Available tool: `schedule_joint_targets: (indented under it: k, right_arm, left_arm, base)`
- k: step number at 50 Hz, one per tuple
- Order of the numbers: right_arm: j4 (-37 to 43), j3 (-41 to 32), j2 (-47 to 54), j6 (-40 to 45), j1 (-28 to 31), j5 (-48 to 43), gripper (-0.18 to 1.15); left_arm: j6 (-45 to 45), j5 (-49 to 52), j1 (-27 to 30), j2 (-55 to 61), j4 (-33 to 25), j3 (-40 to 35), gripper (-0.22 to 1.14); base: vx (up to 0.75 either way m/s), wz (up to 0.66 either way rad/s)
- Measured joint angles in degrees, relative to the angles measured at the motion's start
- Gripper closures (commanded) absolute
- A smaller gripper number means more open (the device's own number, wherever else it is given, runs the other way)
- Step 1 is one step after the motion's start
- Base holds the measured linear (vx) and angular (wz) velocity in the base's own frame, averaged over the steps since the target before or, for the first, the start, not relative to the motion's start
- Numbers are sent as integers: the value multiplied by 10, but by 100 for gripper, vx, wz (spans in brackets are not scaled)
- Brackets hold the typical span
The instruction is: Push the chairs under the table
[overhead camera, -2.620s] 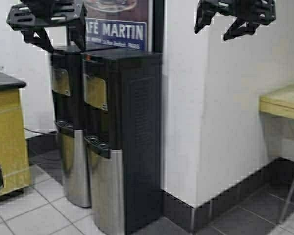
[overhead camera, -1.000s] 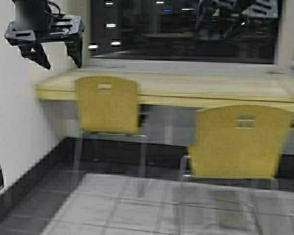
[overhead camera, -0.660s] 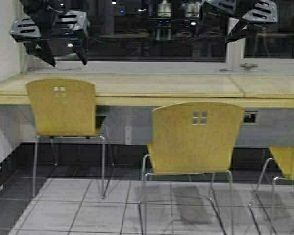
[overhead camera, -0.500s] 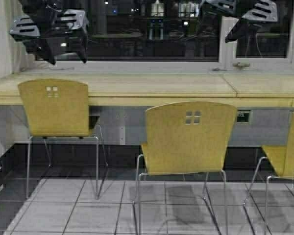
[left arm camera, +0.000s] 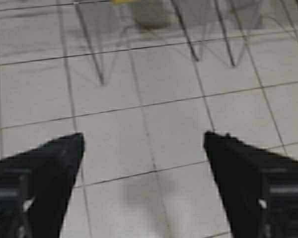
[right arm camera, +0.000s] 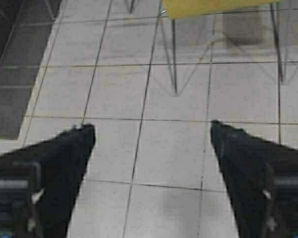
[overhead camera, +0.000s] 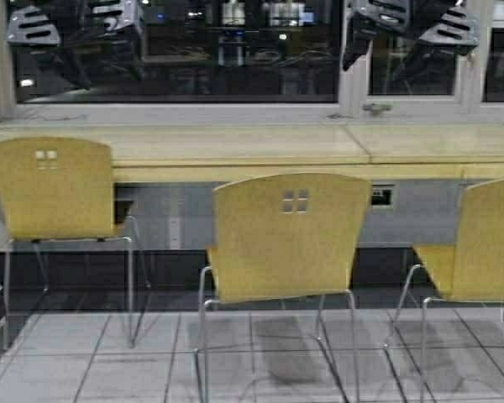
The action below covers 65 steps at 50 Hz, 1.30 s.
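Three tan-yellow plywood chairs stand on the pale tiled floor in front of the long beige-yellow bench, which runs under a dark window. All three face the bench with their backrests toward the robot.

The left chair stands closest to the bench, its seat near the front edge. The middle chair stands pulled out, well apart from the bench, with its chrome legs on the light tiles. The right chair is cut off by the picture's edge and also stands out from the bench. Between the middle and right chairs, a small wall socket sits on the grey panel below the bench top.

Both arms are raised high, above the bench line in the high view. The left tool hangs over the left chair's side; in the left wrist view its fingers are spread wide apart over bare tiles, holding nothing. The right tool hangs above the gap between the middle and right chairs; in the right wrist view its fingers are likewise wide apart, with a yellow chair seat and chrome legs farther off.
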Motion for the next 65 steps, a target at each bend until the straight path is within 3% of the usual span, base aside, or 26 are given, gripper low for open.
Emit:
schedule_joint_targets:
  k: [51,65]
  right_arm:
    - [1,-1,23,43,2,23,-3]
    - [1,0,23,53,-3,27,-3]
  left_arm:
    - [-1,-19,8,-5,-10,11,-11]
    - [-4,-18,4,-6,-41,15,-11]
  base:
    - [32,-2]
    - [39,-6]
